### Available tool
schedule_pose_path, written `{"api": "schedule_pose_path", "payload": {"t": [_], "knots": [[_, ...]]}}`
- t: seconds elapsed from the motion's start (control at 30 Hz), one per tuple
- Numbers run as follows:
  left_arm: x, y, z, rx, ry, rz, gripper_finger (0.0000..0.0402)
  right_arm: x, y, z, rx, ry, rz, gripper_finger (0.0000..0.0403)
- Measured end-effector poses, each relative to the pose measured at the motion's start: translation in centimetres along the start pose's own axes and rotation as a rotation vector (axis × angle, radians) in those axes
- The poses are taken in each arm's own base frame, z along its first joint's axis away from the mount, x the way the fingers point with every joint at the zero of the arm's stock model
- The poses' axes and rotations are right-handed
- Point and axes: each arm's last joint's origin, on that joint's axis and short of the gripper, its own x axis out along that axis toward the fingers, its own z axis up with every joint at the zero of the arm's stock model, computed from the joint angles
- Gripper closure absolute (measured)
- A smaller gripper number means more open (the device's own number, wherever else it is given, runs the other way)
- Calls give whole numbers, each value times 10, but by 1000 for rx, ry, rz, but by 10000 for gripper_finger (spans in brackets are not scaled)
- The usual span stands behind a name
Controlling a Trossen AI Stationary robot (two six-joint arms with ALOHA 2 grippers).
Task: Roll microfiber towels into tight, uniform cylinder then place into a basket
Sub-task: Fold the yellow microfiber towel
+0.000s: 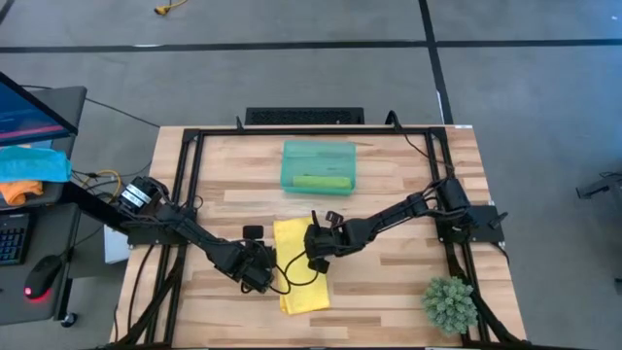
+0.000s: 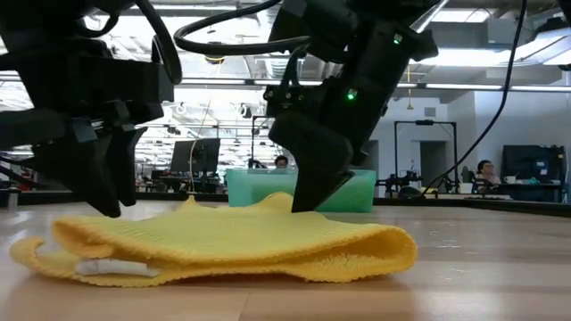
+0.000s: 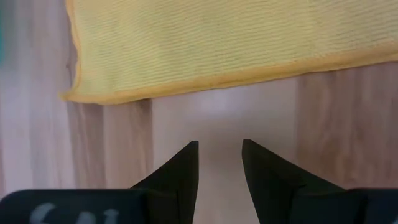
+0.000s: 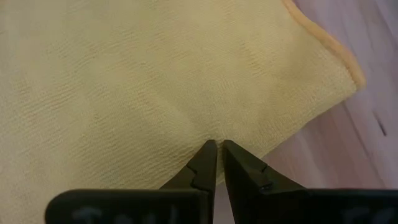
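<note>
The yellow microfiber towel lies folded in layers near the table's front middle, with its fold toward the right. My right gripper stands at the towel's right edge, shut on the cloth. My left gripper hangs open over bare wood just off the towel's left edge, with nothing between its fingers. The teal basket stands at the far middle, and a rolled lime green towel lies in it. My right gripper meets the yellow towel's top layer close to its right edge, pinched at the fingertips. The fingers slant down from above and from the right. The cloth rises in a small peak beside them; the rest lies slack on the table.
A small potted plant stands at the front right corner. A black cable loops across the yellow towel. Blue and orange cloths lie on a side desk to the left.
</note>
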Motion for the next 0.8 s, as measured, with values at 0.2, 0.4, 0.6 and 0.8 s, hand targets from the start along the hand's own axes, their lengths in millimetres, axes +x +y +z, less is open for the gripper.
{"api": "schedule_pose_path", "payload": {"t": [0.2,0.4,0.6,0.8], "knots": [[1,4,2,21,-8,28,285,-1,-2,-7,47,58,-48,349],[1,4,2,27,-12,35,285,-8,-12,-17,152,151,-197,349],[1,4,2,26,-15,39,285,-12,-7,-16,110,129,-232,349],[1,3,4,17,-32,31,285,-13,-2,-10,92,104,-190,349]]}}
